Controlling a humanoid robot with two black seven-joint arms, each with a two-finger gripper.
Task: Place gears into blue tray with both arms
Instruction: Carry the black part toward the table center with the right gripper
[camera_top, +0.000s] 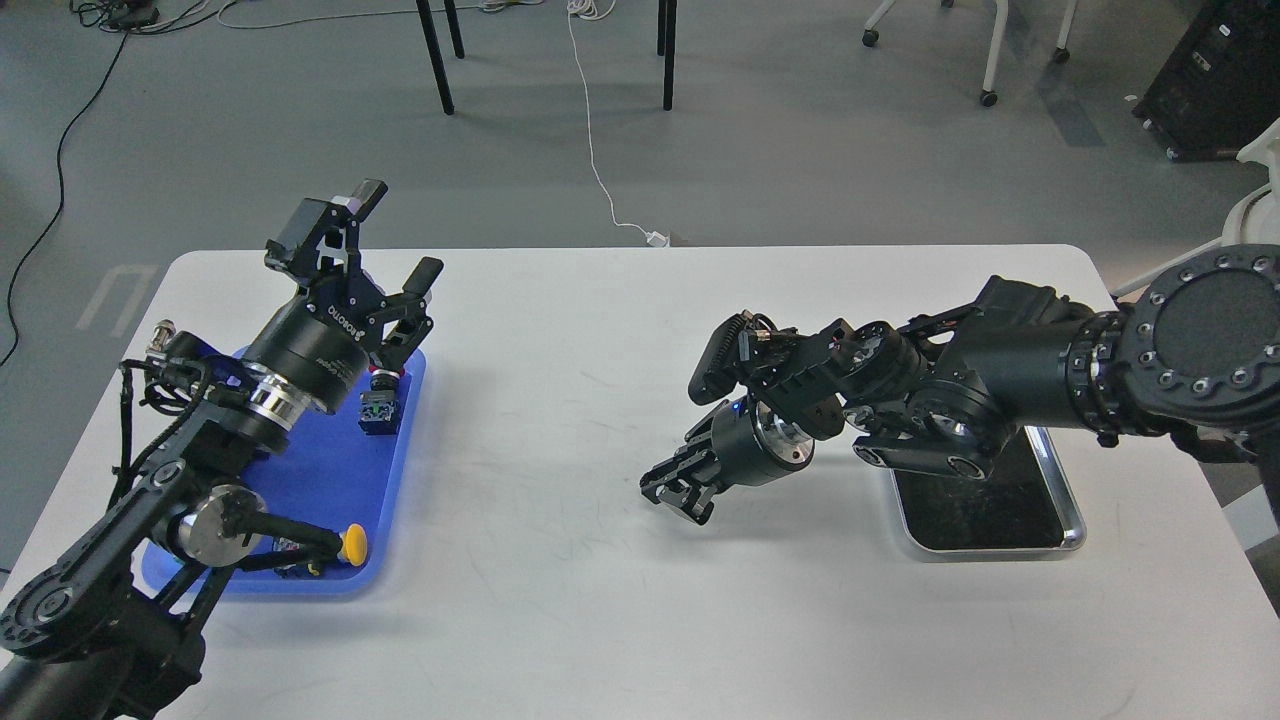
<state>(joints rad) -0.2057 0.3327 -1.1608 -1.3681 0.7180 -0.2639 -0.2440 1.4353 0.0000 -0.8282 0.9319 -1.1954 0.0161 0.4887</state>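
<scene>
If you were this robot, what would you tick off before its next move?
1. Left pincer open: ok, its fingers stand wide apart above the far end of the blue tray.
2. Left pincer empty: ok, nothing shows between its fingers.
3. Right pincer open or shut: cannot tell, it is dark and seen end-on.
4. Gear in the right pincer: cannot tell, too small to make out.
5. Room in the blue tray: ok, bare blue shows between the push-button switch and the yellow-capped switch.
6. Gears left in the steel tray: cannot tell, the right arm hides much of it.
</scene>
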